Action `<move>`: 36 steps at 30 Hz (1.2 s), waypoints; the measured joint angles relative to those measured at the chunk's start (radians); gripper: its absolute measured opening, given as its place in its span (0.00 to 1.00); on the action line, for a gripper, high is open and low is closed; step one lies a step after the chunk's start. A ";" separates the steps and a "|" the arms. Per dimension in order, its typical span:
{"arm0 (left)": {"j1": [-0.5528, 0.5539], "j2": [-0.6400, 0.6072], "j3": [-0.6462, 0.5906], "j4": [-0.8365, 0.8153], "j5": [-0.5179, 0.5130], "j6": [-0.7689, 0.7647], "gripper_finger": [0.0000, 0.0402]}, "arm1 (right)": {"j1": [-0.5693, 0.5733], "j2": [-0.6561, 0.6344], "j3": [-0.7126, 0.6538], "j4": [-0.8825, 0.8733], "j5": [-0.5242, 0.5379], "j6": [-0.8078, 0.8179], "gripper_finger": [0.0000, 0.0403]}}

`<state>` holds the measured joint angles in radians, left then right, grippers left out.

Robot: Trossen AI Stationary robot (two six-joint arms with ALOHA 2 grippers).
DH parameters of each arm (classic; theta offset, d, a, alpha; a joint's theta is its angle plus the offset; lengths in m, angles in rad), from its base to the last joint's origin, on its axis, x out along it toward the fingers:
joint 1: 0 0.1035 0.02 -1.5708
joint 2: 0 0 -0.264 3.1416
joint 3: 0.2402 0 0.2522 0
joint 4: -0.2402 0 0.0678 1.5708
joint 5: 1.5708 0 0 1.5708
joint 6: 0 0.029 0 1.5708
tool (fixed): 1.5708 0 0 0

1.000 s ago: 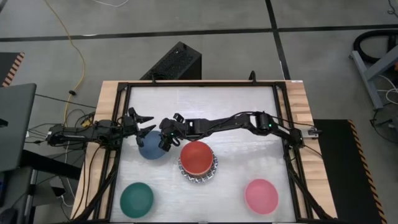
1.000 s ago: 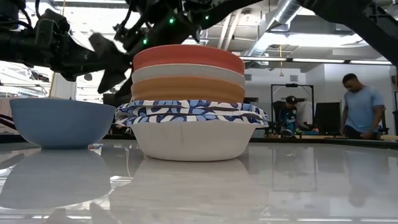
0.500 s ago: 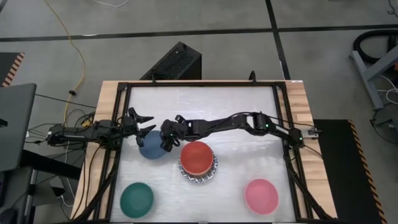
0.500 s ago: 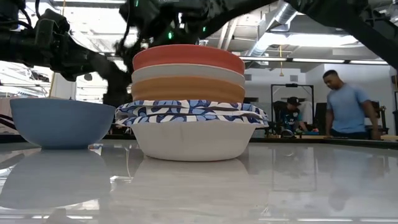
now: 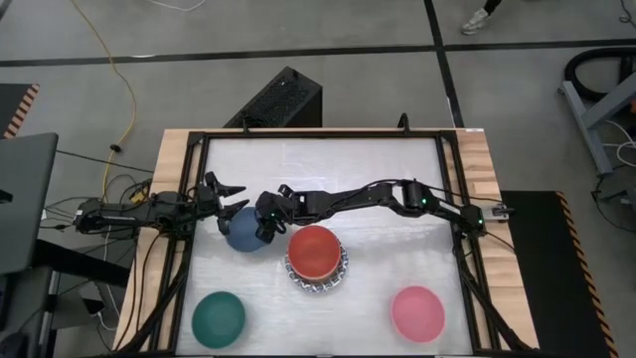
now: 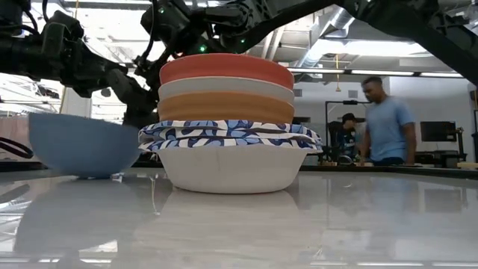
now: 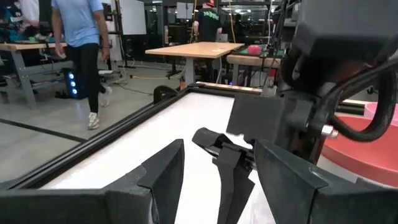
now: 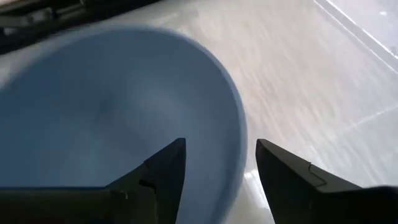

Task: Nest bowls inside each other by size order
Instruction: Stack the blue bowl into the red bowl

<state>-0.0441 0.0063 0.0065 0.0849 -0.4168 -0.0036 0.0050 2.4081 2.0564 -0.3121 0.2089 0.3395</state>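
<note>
Slate-blue bowl [image 5: 241, 233] sits at 9 o'clock from the stack [image 5: 317, 260], just beside it. In the low view it is tilted, its left edge raised off the table [image 5: 328, 164].

Right gripper [image 5: 266, 221] reaches across from the right side to the blue bowl's 3 o'clock rim. Fingers [image 8: 163, 168] spread wide, straddling the rim, one inside the bowl and one outside. Cannot tell whether either finger touches the rim.

Left gripper [image 5: 231, 195] hangs at the blue bowl's 11 o'clock, fingers [image 7: 165, 171] apart, holding nothing.

Stack: red bowl [image 5: 314, 250] on top, then cream [image 6: 224, 87], orange [image 6: 224, 107], blue-and-white patterned ones [image 6: 228, 134], and a plain cream bowl at the bottom.

Green bowl [image 5: 219, 317] lies at 7 o'clock from the stack, pink bowl [image 5: 417, 312] at 4 o'clock; both well apart from it.
</note>
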 joint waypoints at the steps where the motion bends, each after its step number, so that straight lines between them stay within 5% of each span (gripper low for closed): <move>1: 0.000 0.000 0.000 0.000 0.000 0.000 0.46 | 0.001 0.000 0.008 -0.001 0.000 0.000 0.53; 16: 0.000 0.000 0.000 0.000 -0.001 0.000 0.46 | 0.000 -0.002 0.101 -0.159 0.090 -0.018 0.53; 36: 0.000 0.000 0.000 0.000 -0.001 0.000 0.46 | -0.014 0.002 0.097 -0.229 -0.004 0.075 0.51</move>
<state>-0.0441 0.0063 0.0063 0.0845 -0.4179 -0.0036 -0.0093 2.4096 2.1538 -0.5407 0.2051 0.4148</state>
